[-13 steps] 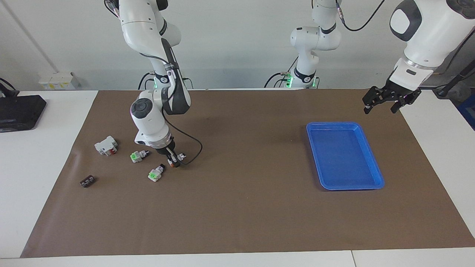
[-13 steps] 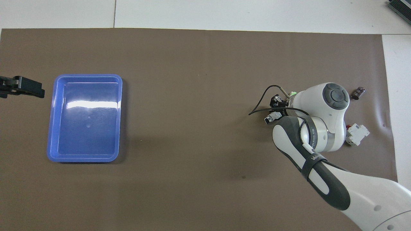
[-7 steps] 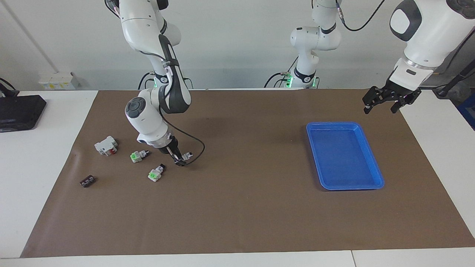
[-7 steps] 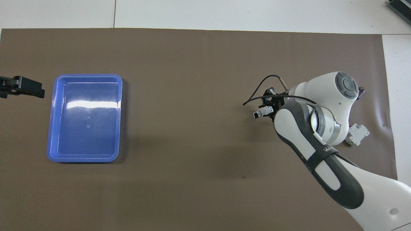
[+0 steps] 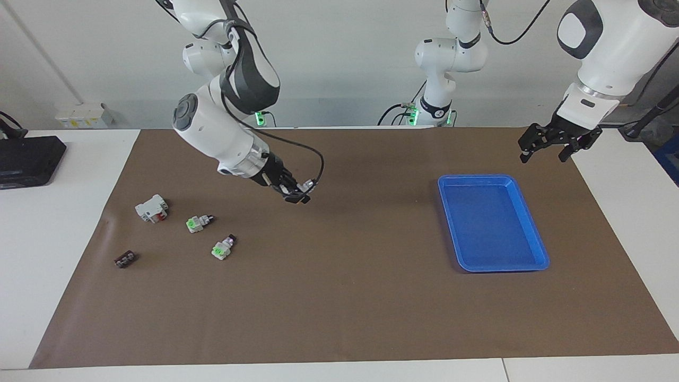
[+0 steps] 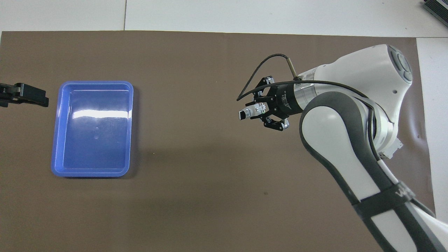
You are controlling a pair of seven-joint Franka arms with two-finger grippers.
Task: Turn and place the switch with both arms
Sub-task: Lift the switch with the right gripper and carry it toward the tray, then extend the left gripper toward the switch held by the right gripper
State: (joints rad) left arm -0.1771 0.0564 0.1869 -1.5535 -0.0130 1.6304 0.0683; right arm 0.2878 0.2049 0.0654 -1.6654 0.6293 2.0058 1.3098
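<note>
My right gripper (image 5: 297,193) (image 6: 254,112) is raised over the middle of the brown mat, shut on the switch (image 5: 306,185) (image 6: 246,113). The switch is small and white-grey, and its dark tip sticks out toward the left arm's end of the table. The right arm slants down from its base and its fingers point toward the blue tray (image 5: 493,178) (image 6: 96,83). My left gripper (image 5: 546,153) (image 6: 21,95) hangs open and holds nothing. It is in the air over the mat's edge, beside the tray's corner, and that arm waits.
On the mat toward the right arm's end lie two switches with green parts (image 5: 197,223) (image 5: 223,248), a white block with red (image 5: 152,208) (image 6: 394,150) and a small dark piece (image 5: 125,259). A black device (image 5: 26,159) sits on the white table.
My right gripper has lifted the switch off the mat from beside the green switches. It has carried the switch up and toward the middle of the table. The left arm has not moved.
</note>
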